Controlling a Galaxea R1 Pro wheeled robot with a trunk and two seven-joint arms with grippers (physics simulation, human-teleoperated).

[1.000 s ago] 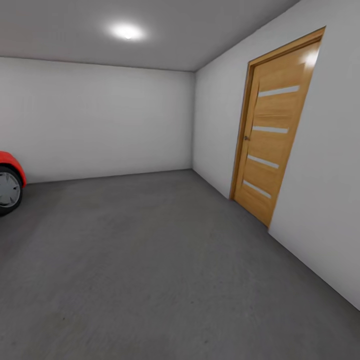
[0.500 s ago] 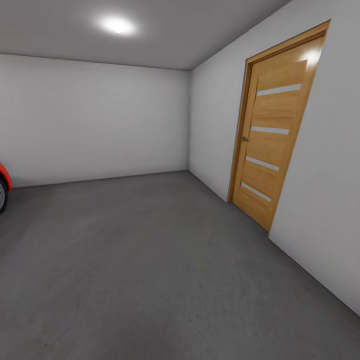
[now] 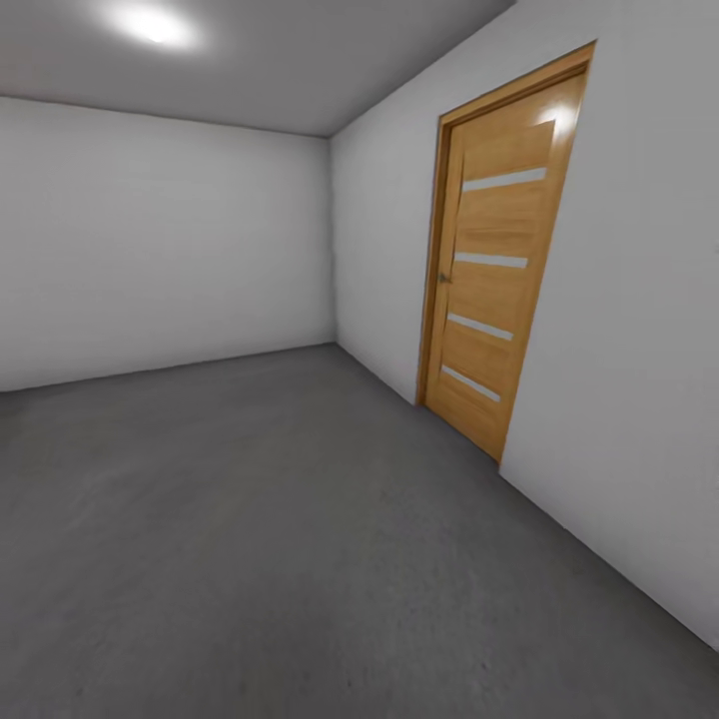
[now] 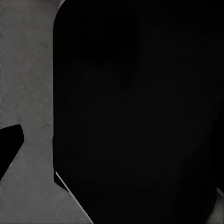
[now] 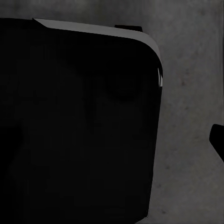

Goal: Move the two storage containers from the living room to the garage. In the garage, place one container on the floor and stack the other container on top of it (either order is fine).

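I am in the garage, a bare room with white walls and a dark grey concrete floor (image 3: 280,519). The two orange-red storage containers are out of view. In the left wrist view a dark fingertip (image 4: 8,147) juts over the concrete beside a large black part of my own body (image 4: 140,112). A dark fingertip (image 5: 218,142) shows likewise in the right wrist view, next to the same kind of black bulk (image 5: 74,126). Nothing is seen held, and how either gripper's jaws stand is not visible.
A wooden door (image 3: 494,270) with pale horizontal strips stands shut in the right wall (image 3: 629,399). The back wall (image 3: 160,240) meets it at a corner. A ceiling light (image 3: 150,22) glows at the upper left. Open concrete stretches ahead.
The head camera has swung to the right: the red car's wheel at the left edge has slid out of the picture, and the door and the corner have shifted leftward.
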